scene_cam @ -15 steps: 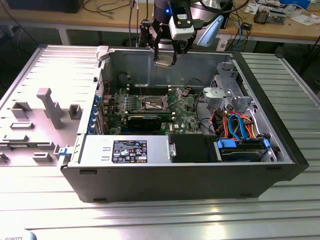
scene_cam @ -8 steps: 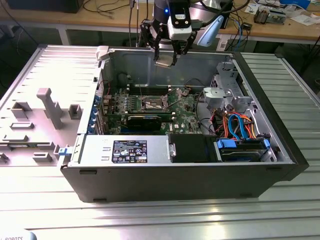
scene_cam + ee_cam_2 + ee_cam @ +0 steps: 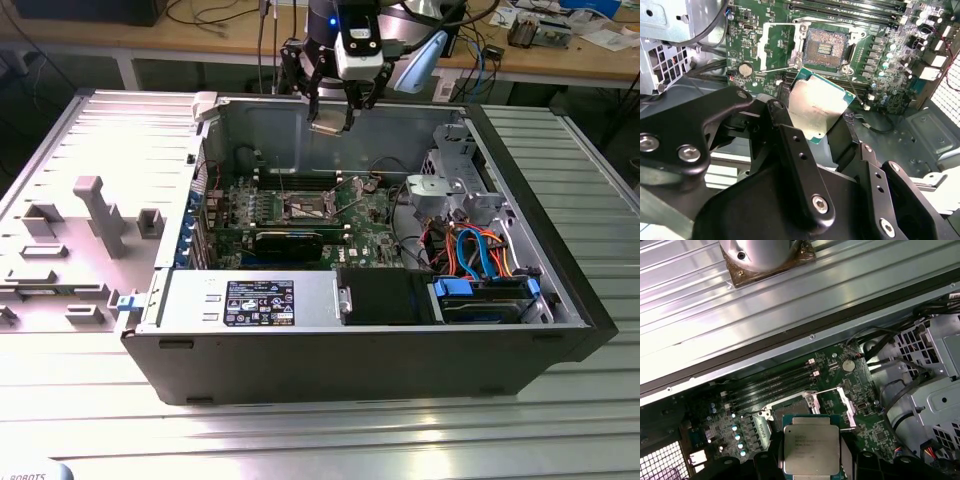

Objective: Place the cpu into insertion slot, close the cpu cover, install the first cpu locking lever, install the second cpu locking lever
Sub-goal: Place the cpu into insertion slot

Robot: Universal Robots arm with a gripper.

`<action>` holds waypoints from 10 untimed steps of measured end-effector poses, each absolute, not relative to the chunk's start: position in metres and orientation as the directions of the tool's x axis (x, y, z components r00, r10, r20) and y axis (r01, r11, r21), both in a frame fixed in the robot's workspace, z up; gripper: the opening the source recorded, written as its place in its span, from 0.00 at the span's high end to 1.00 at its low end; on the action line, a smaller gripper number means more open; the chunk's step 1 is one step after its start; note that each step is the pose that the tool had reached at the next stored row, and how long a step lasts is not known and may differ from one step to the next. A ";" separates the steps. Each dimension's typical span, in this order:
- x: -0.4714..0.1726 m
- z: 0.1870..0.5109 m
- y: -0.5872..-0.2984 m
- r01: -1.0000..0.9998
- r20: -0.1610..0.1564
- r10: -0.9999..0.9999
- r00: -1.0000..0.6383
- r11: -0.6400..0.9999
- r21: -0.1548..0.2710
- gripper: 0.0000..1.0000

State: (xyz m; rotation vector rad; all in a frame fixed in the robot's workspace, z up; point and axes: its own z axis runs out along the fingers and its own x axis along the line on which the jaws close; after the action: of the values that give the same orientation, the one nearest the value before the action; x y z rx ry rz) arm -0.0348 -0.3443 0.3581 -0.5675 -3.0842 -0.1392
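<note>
Above the insertion slot (image 3: 824, 48) and well apart from it, the fingers (image 3: 840, 142) clamp the cpu (image 3: 817, 107) by two opposite edges. It looks light, stiff and thin, probably fragile underneath, so an edge hold suits it.

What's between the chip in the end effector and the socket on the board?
Nothing in the way: in the second wrist view only a strip of green board shows between the held chip and the open socket.

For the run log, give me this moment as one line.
gripper: shut on cpu | position: above motherboard, not seated | insertion slot: empty | cpu cover: open
</note>
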 end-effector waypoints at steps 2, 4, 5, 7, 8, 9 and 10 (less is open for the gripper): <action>-0.035 0.358 -0.344 0.374 0.019 0.374 -0.927 0.923 0.087 0.46; -0.035 0.358 -0.344 0.414 0.019 0.414 -0.910 0.906 0.087 0.46; -0.035 0.358 -0.344 0.432 0.019 0.432 -0.902 0.898 0.086 0.46; -0.035 0.358 -0.344 0.445 0.019 0.446 -0.895 0.891 0.086 0.46; -0.035 0.358 -0.344 0.446 0.019 0.446 -0.895 0.891 0.087 0.46; -0.035 0.358 -0.344 0.447 0.019 0.447 -0.894 0.890 0.087 0.46; -0.035 0.358 -0.344 0.447 0.018 0.447 -0.894 0.890 0.087 0.46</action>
State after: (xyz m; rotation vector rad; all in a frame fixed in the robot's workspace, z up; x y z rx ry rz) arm -0.0348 -0.3443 0.3579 -0.7231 -3.0561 -0.1393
